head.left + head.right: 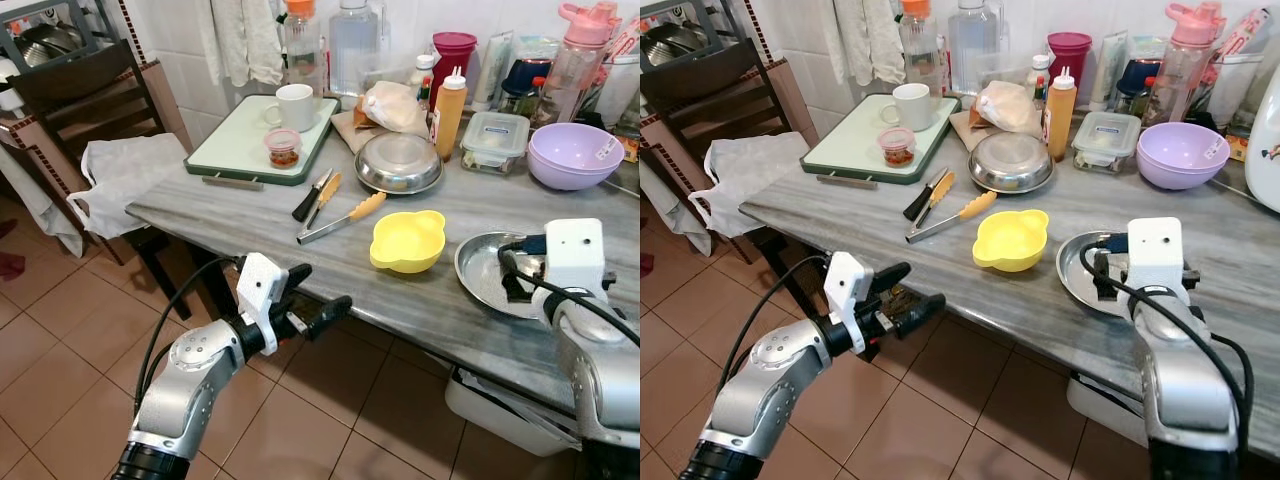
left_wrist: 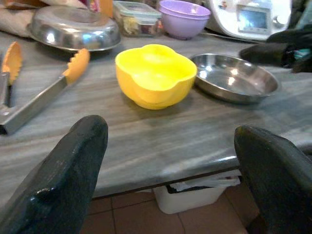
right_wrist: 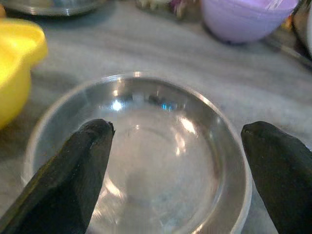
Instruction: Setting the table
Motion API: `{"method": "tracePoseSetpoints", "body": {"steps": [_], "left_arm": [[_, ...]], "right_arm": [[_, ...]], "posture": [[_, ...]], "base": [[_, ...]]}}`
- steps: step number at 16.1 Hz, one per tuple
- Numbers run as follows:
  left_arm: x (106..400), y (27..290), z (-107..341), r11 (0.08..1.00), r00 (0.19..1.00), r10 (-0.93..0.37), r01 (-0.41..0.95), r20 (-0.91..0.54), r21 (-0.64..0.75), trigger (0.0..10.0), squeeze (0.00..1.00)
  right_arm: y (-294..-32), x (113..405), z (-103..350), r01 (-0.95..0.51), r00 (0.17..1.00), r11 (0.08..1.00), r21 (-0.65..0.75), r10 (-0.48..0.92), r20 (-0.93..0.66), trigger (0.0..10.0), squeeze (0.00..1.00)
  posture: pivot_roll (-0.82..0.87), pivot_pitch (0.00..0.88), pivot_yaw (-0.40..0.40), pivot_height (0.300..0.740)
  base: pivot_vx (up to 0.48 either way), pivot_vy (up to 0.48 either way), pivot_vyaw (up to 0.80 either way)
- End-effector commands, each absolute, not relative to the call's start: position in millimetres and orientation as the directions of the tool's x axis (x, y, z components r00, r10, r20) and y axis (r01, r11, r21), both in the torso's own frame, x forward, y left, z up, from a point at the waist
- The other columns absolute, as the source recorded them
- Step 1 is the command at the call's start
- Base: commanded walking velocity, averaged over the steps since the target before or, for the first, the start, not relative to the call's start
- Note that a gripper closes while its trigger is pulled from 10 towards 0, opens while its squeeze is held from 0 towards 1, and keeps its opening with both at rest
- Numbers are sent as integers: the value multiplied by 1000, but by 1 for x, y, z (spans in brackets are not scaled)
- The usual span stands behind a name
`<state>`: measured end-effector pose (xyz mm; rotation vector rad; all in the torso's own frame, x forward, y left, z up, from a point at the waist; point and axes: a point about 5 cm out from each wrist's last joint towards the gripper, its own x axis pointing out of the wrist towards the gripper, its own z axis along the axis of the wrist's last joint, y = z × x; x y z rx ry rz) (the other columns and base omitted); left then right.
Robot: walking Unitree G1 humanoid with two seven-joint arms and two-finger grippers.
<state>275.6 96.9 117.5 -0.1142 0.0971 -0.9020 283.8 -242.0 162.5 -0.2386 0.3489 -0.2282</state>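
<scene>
A yellow bowl (image 1: 407, 240) sits near the front edge of the grey marble table (image 1: 240, 225). Just right of it lies a shallow steel plate (image 1: 478, 272). My right gripper (image 3: 178, 127) hovers open right over that plate (image 3: 161, 165), with nothing between its fingers. Orange-tipped steel tongs (image 1: 340, 218) and a black-handled knife (image 1: 308, 198) lie left of the bowl. My left gripper (image 1: 312, 296) is open and empty, held in front of and slightly above the table's front edge, pointing towards the yellow bowl (image 2: 156, 73).
At the back stand a green tray (image 1: 235, 150) with a white mug (image 1: 292, 106) and a small cup (image 1: 283, 148), an upturned steel dish (image 1: 400, 162), a purple bowl (image 1: 575, 153), a sauce bottle (image 1: 449, 110) and jars. A dark chair (image 1: 90, 100) and a white bag (image 1: 125, 170) are on the left.
</scene>
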Motion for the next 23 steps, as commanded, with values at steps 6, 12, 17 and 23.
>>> {"method": "tracePoseSetpoints", "body": {"steps": [6,12,17,23], "left_arm": [[273,102,120,608,607,-793,783,-53,-136,10000,0],[273,102,120,599,597,-800,789,-63,-139,10000,0],[274,102,120,594,591,-804,792,-71,-138,10000,0],[273,102,119,594,590,-804,792,-75,-141,10000,0]], "right_arm": [[-243,289,156,115,875,972,-203,-196,-443,10000,82],[-241,287,150,109,850,985,-131,-161,-502,10000,0],[-229,289,149,85,846,996,-32,-89,-526,10000,0],[-222,291,152,65,847,998,11,-49,-529,10000,0]], "posture": [[-151,0,57,740],[-153,0,61,740],[-146,0,60,740],[-145,0,55,740]], "base": [[0,0,0],[0,0,0],[0,0,0],[0,0,0]]}}
